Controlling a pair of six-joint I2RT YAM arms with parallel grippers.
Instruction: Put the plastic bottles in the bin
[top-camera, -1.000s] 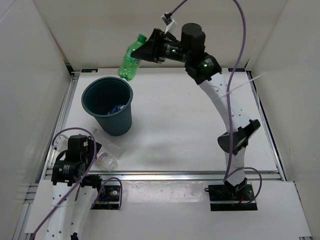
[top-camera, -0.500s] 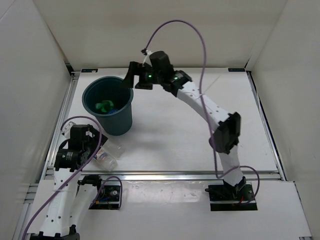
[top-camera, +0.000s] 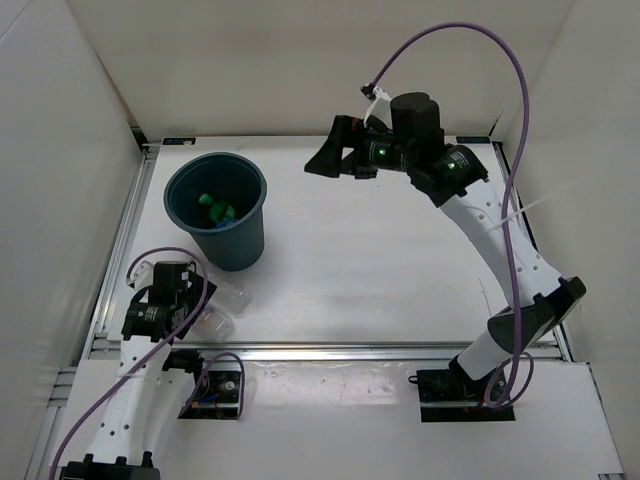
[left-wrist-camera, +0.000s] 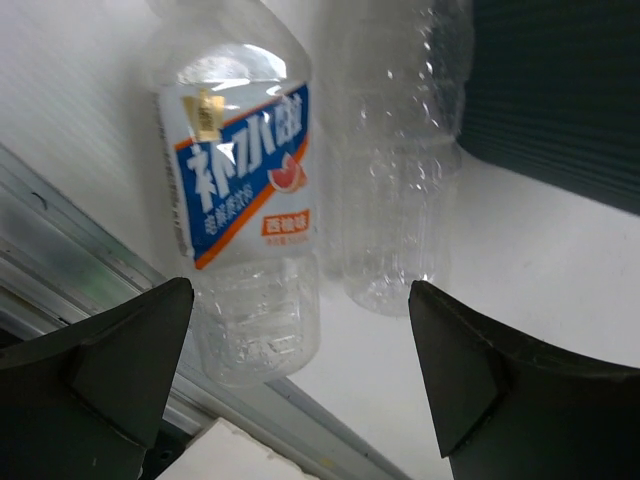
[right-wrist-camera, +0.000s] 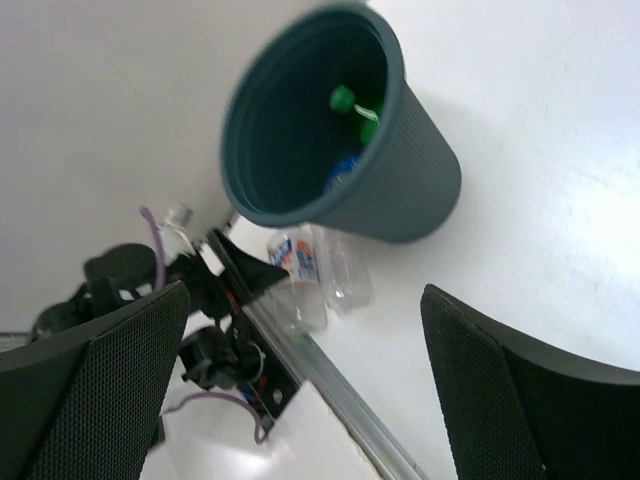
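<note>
The dark teal bin (top-camera: 248, 240) stands at the left of the table. A green bottle (top-camera: 214, 210) lies inside it, its green cap (right-wrist-camera: 343, 97) showing beside a blue-labelled bottle (right-wrist-camera: 340, 176). Two bottles lie in front of the bin near the rail: one with a white-red-blue label (left-wrist-camera: 245, 190) and a plain clear one (left-wrist-camera: 395, 170). My left gripper (left-wrist-camera: 300, 292) is open just short of their bases, touching neither. My right gripper (top-camera: 322, 160) hangs open and empty in the air, to the right of the bin.
A metal rail (top-camera: 350, 350) runs along the table's front edge, right beside the labelled bottle (top-camera: 212, 318). White walls close in the left, back and right sides. In the right wrist view the left arm (right-wrist-camera: 130, 270) and its purple cable sit close to the lying bottles.
The right gripper has opened and the green bottle has dropped into the bin. The right arm then drew back to the right. The left gripper moved in toward the two lying bottles.
</note>
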